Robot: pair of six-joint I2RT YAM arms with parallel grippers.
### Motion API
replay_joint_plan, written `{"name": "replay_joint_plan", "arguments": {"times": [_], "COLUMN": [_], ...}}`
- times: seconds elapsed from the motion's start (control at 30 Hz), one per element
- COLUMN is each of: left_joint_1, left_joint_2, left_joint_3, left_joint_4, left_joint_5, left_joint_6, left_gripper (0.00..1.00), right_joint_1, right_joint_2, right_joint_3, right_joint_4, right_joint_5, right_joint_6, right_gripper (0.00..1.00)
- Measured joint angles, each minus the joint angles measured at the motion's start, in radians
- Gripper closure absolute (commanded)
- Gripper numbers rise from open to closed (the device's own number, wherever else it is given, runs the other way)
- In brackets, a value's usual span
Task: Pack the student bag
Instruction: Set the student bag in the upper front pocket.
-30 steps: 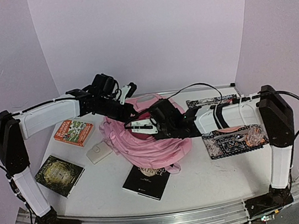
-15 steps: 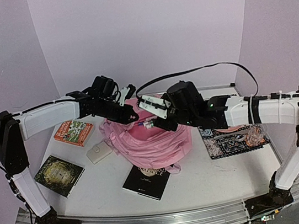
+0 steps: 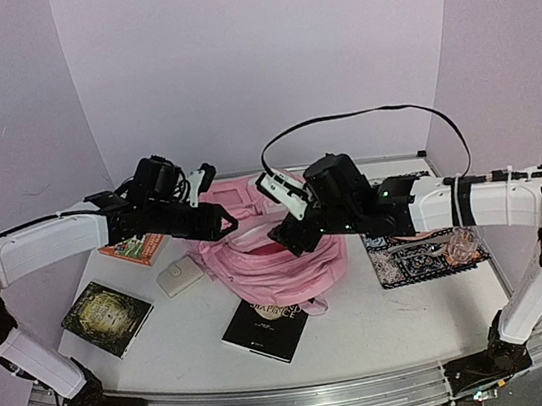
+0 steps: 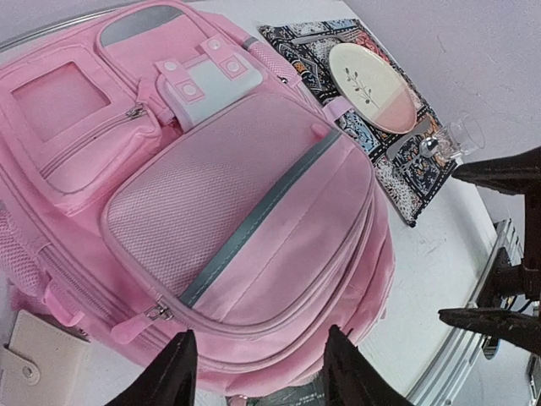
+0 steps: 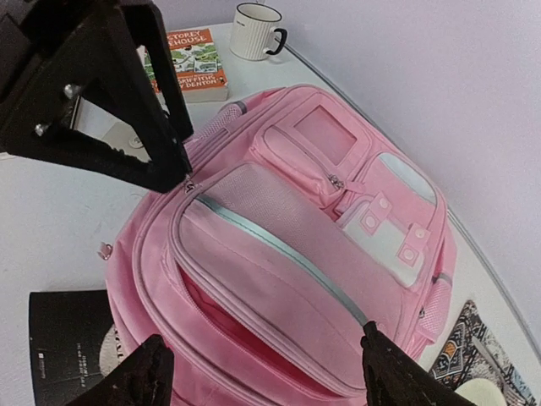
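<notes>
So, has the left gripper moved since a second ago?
Yes. In the top view the left gripper has drawn back leftward, from over the student bag toward the orange book, which stays put.

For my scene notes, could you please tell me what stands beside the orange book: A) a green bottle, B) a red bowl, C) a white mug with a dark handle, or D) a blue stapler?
C: the right wrist view shows a white mug with a dark handle standing right beside the orange book, beyond the student bag.
</notes>
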Motion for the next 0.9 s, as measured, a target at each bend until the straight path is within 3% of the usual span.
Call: {"name": "replay_joint_plan", "arguments": {"times": [0.2,0.5,0.63,0.9], "left_joint_1": [0.026,0.074,0.074,0.096], "left_joint_2": [-0.033,0.001,0.025,0.096], "left_joint_3": [-0.089,-0.127,-0.124,-0.065], "left_joint_4": [0.026,0.034,0.037,0.032], "left_joint_5": [-0.053,-0.05,-0.03,0.055], "left_joint_6": [0.024,0.207,0.29,0.424], "left_gripper": [0.37,0.36,0.37,0.4], "right_joint_1": [-0.028,-0.28,-0.356,-0.389], "right_joint_2": [0.052,0.089,0.155,0.318], "right_joint_3": [0.059,0.082,0.099,0.148], "right_joint_4": [-0.055,-0.127,-0.137,-0.16], "right_joint_5": [-0.012,-0.185,-0.283,-0.447], "right_joint_6": [0.104,0.338,0.435,0.543], "right_gripper": [0.22,0.21,0.24,0.34]}}
